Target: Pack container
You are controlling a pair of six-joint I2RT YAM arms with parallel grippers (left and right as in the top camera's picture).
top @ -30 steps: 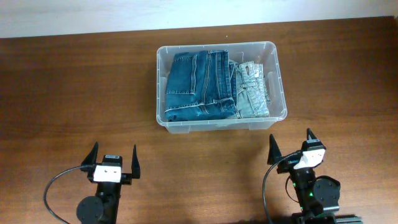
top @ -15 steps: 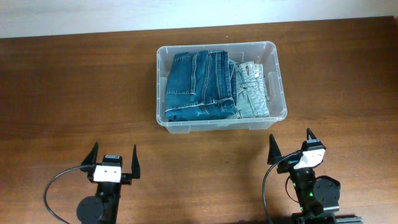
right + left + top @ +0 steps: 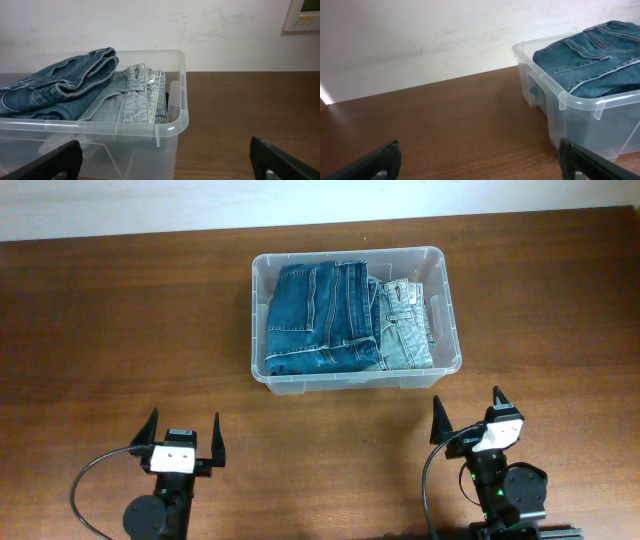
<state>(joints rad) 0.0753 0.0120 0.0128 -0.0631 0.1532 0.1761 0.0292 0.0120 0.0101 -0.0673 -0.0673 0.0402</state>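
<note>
Clear plastic, the container (image 3: 350, 381) sits at the far middle of the table (image 3: 120, 330), with dark jeans (image 3: 320, 318) folded beside pale jeans (image 3: 405, 325) inside it. The packing looks done. The left gripper (image 3: 184, 426) and right gripper (image 3: 468, 412) sit at the near edge with jaws wide and empty, so any tidying should press the raised dark pair straight down.

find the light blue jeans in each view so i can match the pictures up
overhead: the light blue jeans lie in the right part of the container, beside the dark jeans.
left wrist: not in view; only the dark jeans show above the rim.
right wrist: centre-left, to the right of the dark jeans.
shared landmark: the clear container.
</note>
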